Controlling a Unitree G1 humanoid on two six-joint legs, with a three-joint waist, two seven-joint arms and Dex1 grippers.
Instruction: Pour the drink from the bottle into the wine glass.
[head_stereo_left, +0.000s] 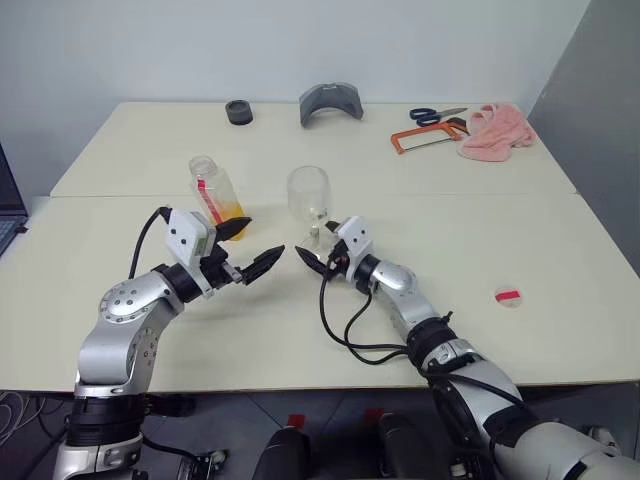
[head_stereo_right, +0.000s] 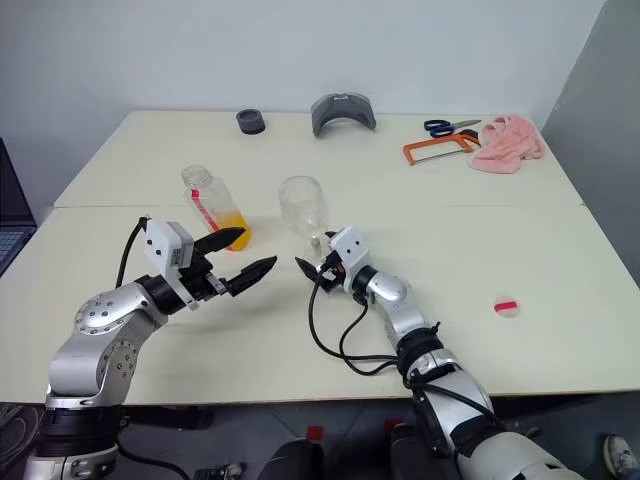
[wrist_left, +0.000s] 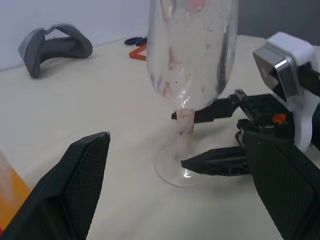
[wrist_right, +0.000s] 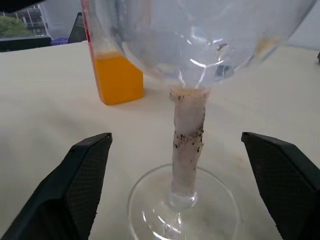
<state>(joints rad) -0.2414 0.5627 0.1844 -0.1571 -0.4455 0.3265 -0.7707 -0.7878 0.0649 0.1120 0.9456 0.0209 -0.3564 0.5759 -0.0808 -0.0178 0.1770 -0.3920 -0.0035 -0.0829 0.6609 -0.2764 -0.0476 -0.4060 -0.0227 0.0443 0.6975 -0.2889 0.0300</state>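
Two end effectors are standing open in front of me, and neither is holding anything. My right end effector (head_stereo_left: 312, 256) is spread wide with the wine glass (head_stereo_left: 309, 197) stem between its fingers (wrist_right: 85, 180), not touching it; my left end effector (head_stereo_left: 252, 250) is gaping just beside the bottle (head_stereo_left: 217, 195). I'm judging the step in hand as getting the bottle up for the pour, so I'm planning to close the left fingers squarely on the bottle's flat sides, above the liquid line, and draw the right end effector back from the stem.

The bottle is standing uncapped on the surface (head_stereo_left: 560, 260), left of the glass, with the orange drink (wrist_right: 117, 77) filling only its bottom part. The glass is upright, bowl empty, its stem wrapped in a grubby whitish sleeve.
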